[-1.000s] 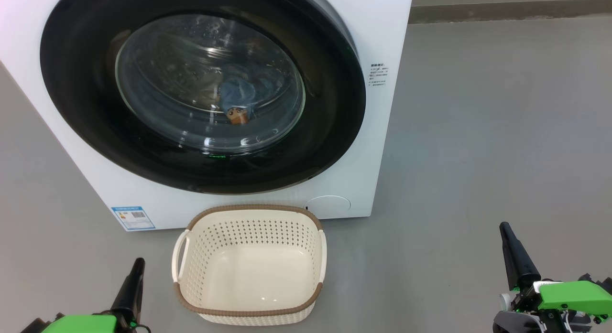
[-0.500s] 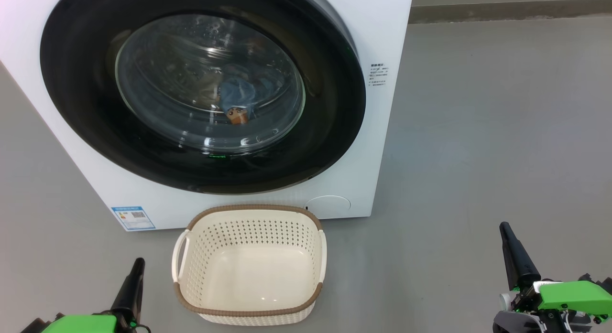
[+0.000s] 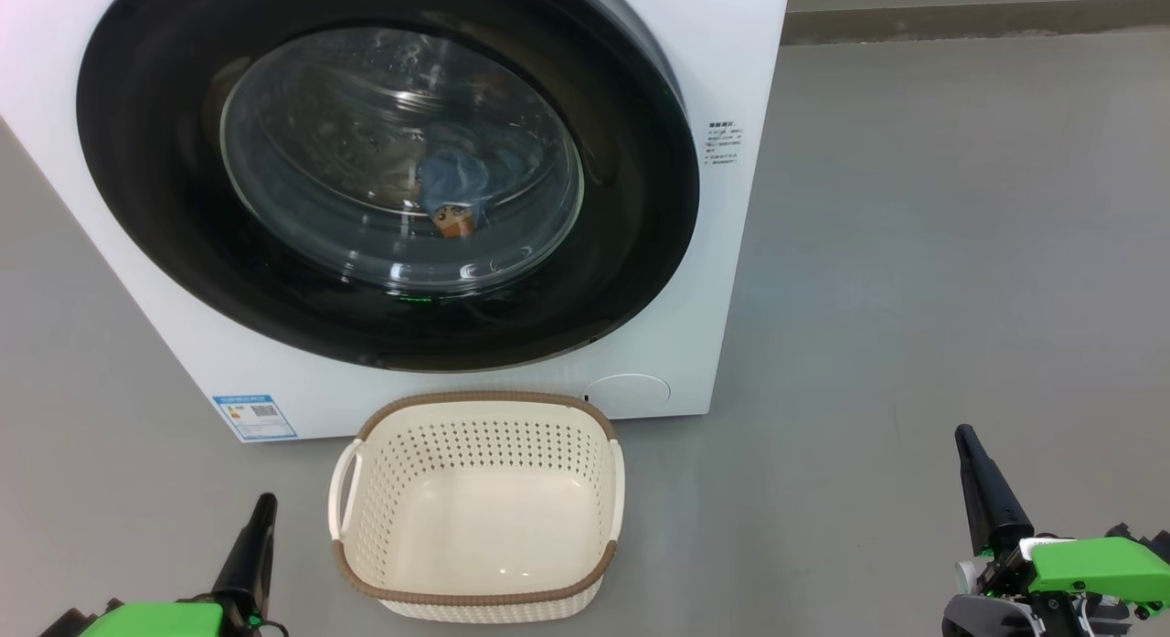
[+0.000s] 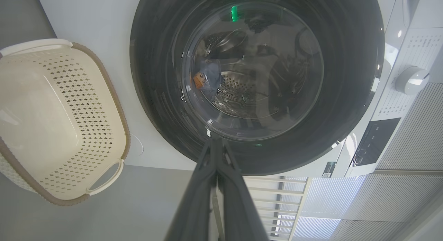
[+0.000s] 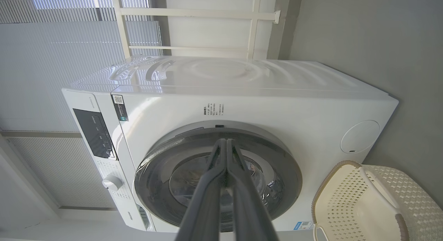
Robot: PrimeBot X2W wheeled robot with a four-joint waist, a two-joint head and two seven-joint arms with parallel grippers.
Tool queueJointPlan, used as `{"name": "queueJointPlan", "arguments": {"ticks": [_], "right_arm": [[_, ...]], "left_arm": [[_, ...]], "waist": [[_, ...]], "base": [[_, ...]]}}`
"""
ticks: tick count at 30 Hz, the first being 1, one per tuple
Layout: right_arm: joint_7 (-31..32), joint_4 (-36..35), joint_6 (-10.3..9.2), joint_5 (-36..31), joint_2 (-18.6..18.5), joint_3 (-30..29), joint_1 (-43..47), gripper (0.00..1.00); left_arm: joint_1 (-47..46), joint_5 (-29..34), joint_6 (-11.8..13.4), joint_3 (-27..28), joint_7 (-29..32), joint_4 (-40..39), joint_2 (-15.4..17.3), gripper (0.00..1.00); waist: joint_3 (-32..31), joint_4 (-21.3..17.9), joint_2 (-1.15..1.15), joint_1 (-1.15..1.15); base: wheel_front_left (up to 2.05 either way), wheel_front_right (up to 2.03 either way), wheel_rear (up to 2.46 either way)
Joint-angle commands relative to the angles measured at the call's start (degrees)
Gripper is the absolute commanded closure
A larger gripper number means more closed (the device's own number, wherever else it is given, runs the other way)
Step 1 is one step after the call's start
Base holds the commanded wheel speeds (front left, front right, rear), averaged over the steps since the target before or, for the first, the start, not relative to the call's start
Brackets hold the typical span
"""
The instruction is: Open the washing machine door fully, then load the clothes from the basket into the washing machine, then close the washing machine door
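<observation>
Head view: washing machine door [image 3: 622, 207] shut flat against the front of the white washing machine [image 3: 731, 70], light-blue clothes [image 3: 457, 185] with an orange print behind its glass, cream basket [image 3: 484, 401] upright on the grey floor [image 3: 914, 253] just in front, bare bottom in plain sight. Left gripper [image 3: 263, 504] at lower left and right gripper [image 3: 964, 436] at lower right, both pinched fully closed, holding nothing, well apart from door and basket. Wrist views: closed finger pairs pointing toward the door, basket off to one side.
</observation>
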Motion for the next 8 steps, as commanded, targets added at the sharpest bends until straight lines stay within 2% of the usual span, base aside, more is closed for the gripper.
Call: {"name": "queueJointPlan", "arguments": {"ticks": [1, 8], "right_arm": [[0.5, -1.7, 0.09, 0.2, -0.1, 1.3, -0.4, 1.00], [0.5, -1.7, 0.09, 0.2, -0.1, 1.3, -0.4, 1.00]], "left_arm": [[-2.4, -0.5, -0.4, 2.0, 0.4, -1.1, 1.0, 1.00], [-2.4, -0.5, -0.4, 2.0, 0.4, -1.1, 1.0, 1.00]], "waist": [[0.0, 0.0, 0.00, 0.00], [0.0, 0.0, 0.00, 0.00]], "base": [[0.00, 0.00, 0.00], [0.00, 0.00, 0.00]]}}
